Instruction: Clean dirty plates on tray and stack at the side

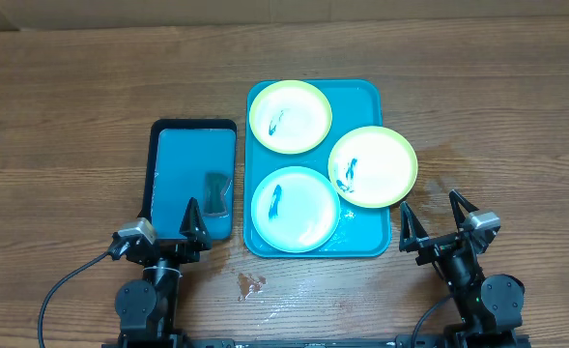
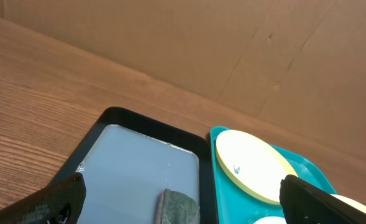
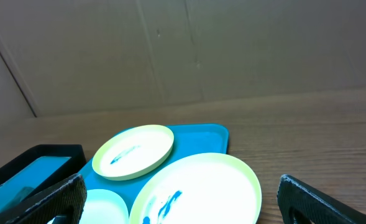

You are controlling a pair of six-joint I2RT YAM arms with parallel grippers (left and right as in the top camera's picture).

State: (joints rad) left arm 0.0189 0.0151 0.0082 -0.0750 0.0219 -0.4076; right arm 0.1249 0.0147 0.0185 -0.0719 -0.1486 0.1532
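Both arms wait, nothing cleaned yet.
Three smeared plates (image 1: 295, 208) lie on the teal tray (image 1: 359, 239), one overhanging its right rim. The left gripper (image 2: 181, 182) and right gripper (image 1: 431, 217) gape empty near the table edge, probably because the sponge (image 1: 216, 193) in the black-rimmed tray (image 1: 195, 124) comes first.

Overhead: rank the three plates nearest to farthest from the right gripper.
From the right gripper:
1. Right yellow-green plate, overhanging the right edge of the tray.
2. Pale-rimmed plate, front left of the tray.
3. Back yellow-green plate, far left corner of the tray.
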